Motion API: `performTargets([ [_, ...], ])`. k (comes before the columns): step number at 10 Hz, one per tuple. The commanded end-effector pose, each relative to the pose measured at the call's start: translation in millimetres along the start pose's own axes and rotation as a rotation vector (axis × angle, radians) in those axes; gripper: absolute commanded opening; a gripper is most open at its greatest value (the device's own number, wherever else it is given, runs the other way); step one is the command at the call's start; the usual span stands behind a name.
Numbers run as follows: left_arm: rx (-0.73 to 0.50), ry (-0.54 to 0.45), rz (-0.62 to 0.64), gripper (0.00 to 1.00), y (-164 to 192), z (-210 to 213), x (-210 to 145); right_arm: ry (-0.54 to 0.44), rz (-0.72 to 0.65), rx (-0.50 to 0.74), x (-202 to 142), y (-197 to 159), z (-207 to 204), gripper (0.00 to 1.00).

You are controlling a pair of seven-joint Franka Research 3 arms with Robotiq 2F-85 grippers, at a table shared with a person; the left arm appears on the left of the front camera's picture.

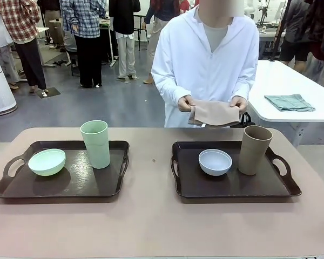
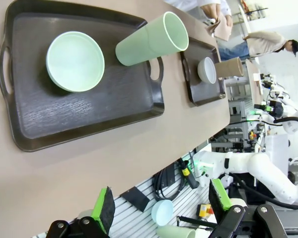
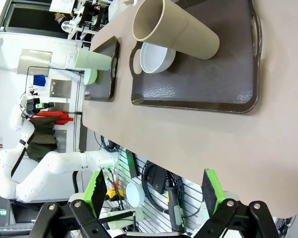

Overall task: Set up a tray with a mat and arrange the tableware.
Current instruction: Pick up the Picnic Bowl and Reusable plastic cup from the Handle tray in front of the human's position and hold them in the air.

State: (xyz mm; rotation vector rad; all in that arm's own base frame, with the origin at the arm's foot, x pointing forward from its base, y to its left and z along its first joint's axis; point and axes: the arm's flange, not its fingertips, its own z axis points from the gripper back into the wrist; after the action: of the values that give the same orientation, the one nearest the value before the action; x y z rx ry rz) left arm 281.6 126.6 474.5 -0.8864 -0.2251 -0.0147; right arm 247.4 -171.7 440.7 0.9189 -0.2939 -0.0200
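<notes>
— Grippers?
— The left gripper (image 2: 161, 206) is hovering, jaws spread wide; the right gripper (image 3: 154, 193) is doing likewise.
— The person?
— Their right hand (image 1: 186, 102) and left hand (image 1: 238, 102) are pinching at waist height.

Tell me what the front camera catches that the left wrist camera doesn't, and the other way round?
The front view adds a folded green cloth on a white side table behind the person. The left wrist view adds the left gripper, open and empty, and the other white arm farther off. Both share the left tray with the mint bowl and green tumbler, the right tray with the greyish-white bowl and tan tumbler, and the person's hands holding a tan mat.
</notes>
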Motion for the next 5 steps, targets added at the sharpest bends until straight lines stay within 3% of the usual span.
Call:
performTargets([
  [1, -0.015, -0.004, -0.001, 1.0, -0.2, 2.7, 1.3, -0.009, 0.003, 0.02, 0.9, 0.9, 0.6, 1.0],
  [5, -0.015, -0.004, -0.001, 1.0, -0.2, 2.7, 1.3, -0.009, 0.003, 0.02, 0.9, 0.9, 0.6, 1.0],
])
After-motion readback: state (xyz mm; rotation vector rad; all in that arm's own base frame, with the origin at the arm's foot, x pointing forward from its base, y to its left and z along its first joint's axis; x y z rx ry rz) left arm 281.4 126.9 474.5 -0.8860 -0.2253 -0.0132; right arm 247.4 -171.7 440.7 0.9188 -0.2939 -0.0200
